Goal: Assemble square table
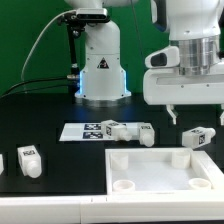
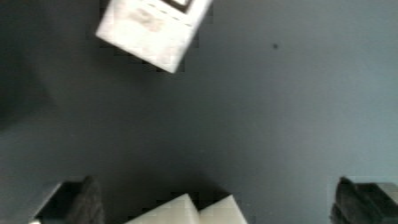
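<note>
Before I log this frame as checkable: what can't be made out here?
- Exterior view: the table top reaches the right edge; a white piece is cut by the left edge.
- Wrist view: a white part is blurred and cropped at the frame edge; its tags are unreadable.

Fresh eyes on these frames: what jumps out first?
The big white square table top lies at the front, toward the exterior view's right. The open gripper hangs above a tagged leg just behind it. Another leg sits by the marker board mid-table.
</note>
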You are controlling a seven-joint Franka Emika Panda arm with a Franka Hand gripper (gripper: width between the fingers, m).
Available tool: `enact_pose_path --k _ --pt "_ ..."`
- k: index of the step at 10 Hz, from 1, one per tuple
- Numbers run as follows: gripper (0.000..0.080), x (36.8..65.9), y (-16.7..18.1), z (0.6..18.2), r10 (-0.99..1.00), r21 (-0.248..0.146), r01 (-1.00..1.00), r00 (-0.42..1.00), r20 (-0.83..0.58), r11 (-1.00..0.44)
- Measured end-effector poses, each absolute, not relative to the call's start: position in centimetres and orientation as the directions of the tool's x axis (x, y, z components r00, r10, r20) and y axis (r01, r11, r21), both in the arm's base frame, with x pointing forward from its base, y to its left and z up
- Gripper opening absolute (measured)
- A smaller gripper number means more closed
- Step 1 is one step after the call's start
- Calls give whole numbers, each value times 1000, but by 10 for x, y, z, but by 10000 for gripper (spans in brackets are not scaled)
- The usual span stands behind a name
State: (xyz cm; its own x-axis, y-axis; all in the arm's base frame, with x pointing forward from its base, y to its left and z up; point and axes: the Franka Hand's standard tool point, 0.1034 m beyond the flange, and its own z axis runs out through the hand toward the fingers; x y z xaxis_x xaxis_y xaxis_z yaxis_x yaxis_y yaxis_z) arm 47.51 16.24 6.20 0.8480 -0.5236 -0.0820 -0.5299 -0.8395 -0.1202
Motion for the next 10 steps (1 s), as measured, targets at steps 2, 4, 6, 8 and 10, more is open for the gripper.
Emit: enact_pose_path --k 2,4,6,8,10 --pt "649 473 167 62 -624 -105 -632 775 -102 -768" --pt "649 473 163 61 -613 -100 -623 782 -110 -776" --pt "649 472 156 60 -612 -116 -630 775 -158 -768" --pt "649 473 150 67 -586 -105 -679 693 -420 -727" --pt "649 474 143 65 -550 -89 -680 657 -516 -728"
